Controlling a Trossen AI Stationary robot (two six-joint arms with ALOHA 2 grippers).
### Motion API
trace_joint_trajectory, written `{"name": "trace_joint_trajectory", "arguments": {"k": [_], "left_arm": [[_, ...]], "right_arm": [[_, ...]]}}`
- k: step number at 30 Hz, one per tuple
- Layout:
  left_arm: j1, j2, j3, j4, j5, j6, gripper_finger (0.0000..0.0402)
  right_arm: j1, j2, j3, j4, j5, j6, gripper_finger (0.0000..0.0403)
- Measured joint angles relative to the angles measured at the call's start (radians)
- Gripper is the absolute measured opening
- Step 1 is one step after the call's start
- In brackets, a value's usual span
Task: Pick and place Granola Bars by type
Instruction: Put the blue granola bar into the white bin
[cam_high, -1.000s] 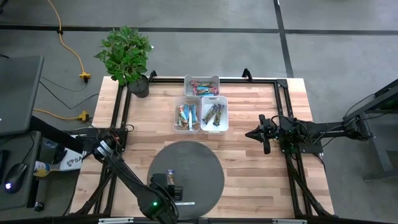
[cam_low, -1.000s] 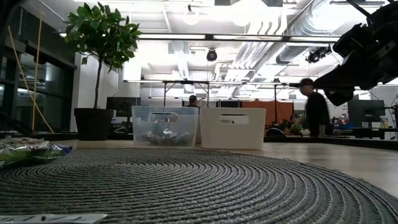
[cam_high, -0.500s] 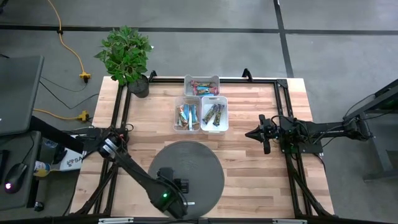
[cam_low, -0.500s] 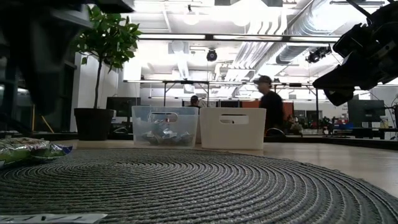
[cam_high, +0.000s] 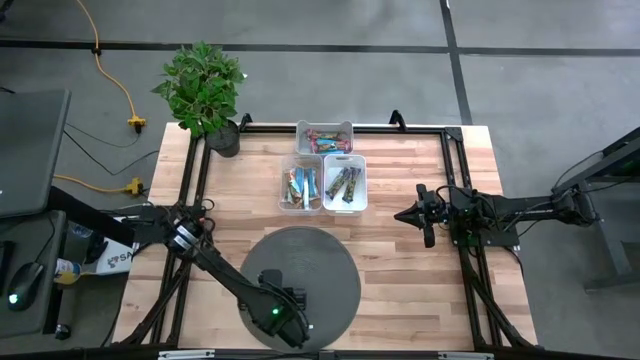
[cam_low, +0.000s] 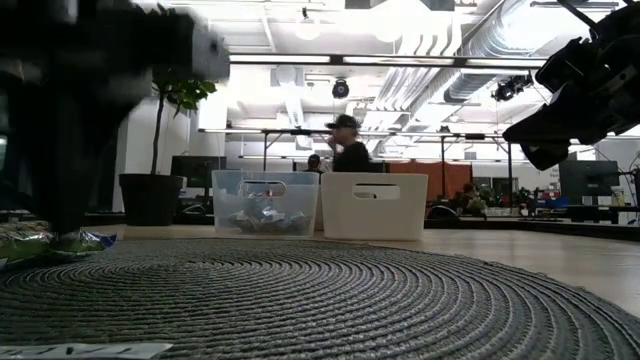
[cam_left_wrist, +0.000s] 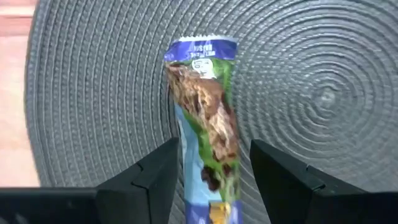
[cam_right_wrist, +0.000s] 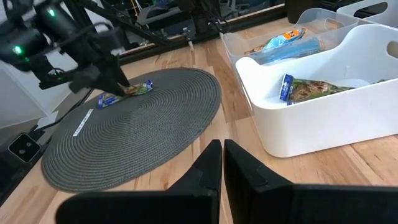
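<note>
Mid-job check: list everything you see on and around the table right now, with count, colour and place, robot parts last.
Mat: one, grey, round, near edge of the table.
Bar on mat: one, green and blue wrapper, lying between the left end effector's open fingers.
Bins: three, two clear and one white, at the table's far middle, each holding sorted bars.
Label strip: one, white, on the mat's edge.
Plant: one, green in a dark pot, far left corner.
People: two, dark clothes, in the room behind.
Left end effector: open, low over the mat, straddling the bar.
Right end effector: shut, waiting above the table's right side.
</note>
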Motion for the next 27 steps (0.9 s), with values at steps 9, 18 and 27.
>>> {"name": "trace_joint_trajectory", "arguments": {"k": [9,18,27], "left_arm": [[0.0,0.044,0.001,0.034,0.013,0.0,0.0195],[0.0,0.054,0.002,0.031,0.015,0.004,0.0194],[0.0,0.055,0.002,0.045,0.013,0.019,0.0128]], "right_arm": [[0.0,0.016,0.0,-0.001,0.0,0.0,0.0],[0.0,0.02,0.0,-0.001,0.0,0.0,0.0],[0.0,0.02,0.0,-0.001,0.0,0.0,0.0]]}}
